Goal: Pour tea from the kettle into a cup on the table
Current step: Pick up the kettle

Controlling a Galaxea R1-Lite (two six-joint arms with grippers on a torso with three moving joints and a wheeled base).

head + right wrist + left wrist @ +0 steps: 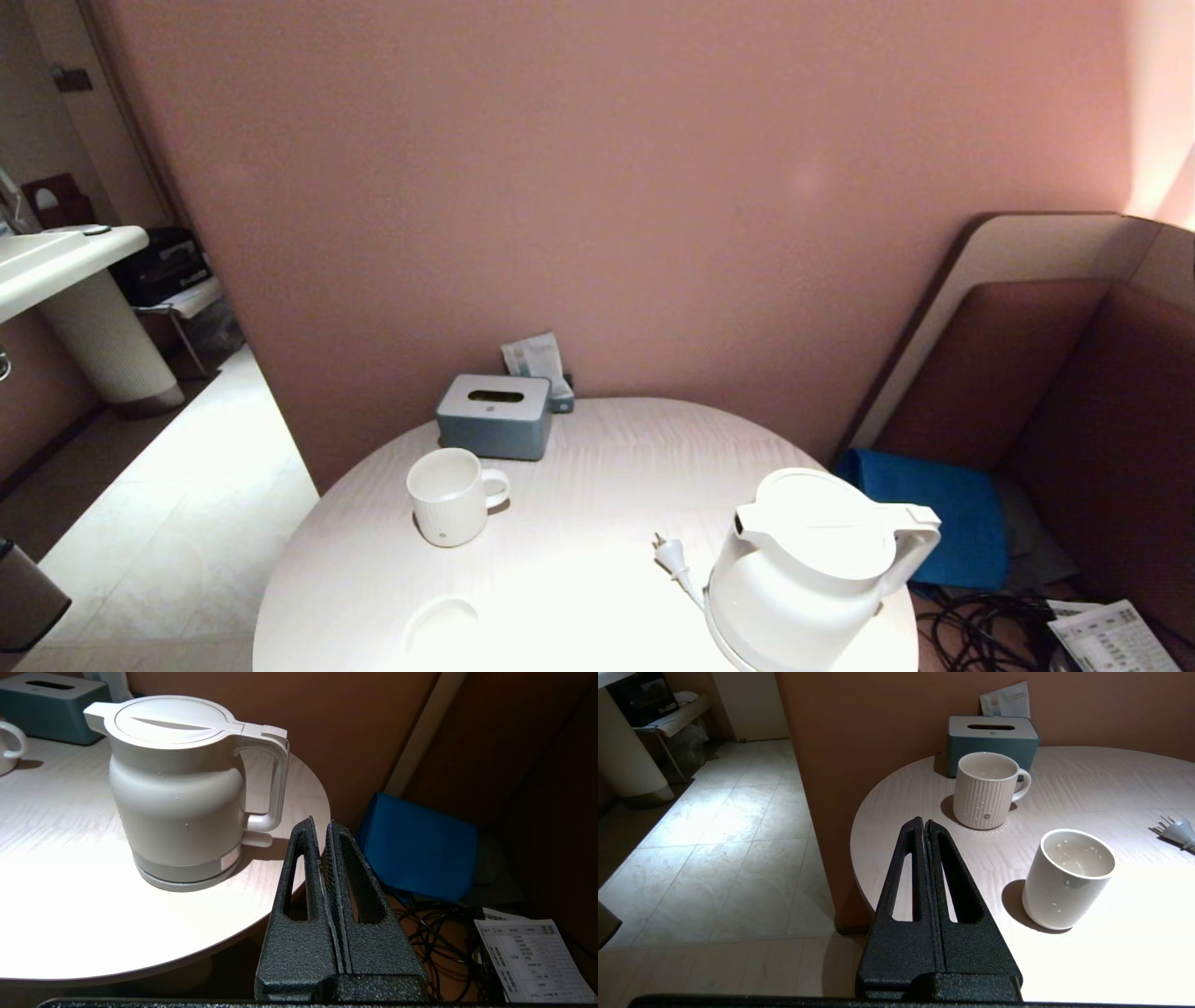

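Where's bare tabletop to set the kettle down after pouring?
Bare: the middle strip between mug and plug, and the far side right of the tissue box. Crowded: near edge, where the cup and kettle stand.

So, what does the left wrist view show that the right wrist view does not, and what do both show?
Only the left wrist view shows the cup, the plug and the shut left gripper. Only the right wrist view shows the kettle, the blue cushion, the printed sheet and the shut right gripper. Both show the table, the ribbed mug and the tissue box.
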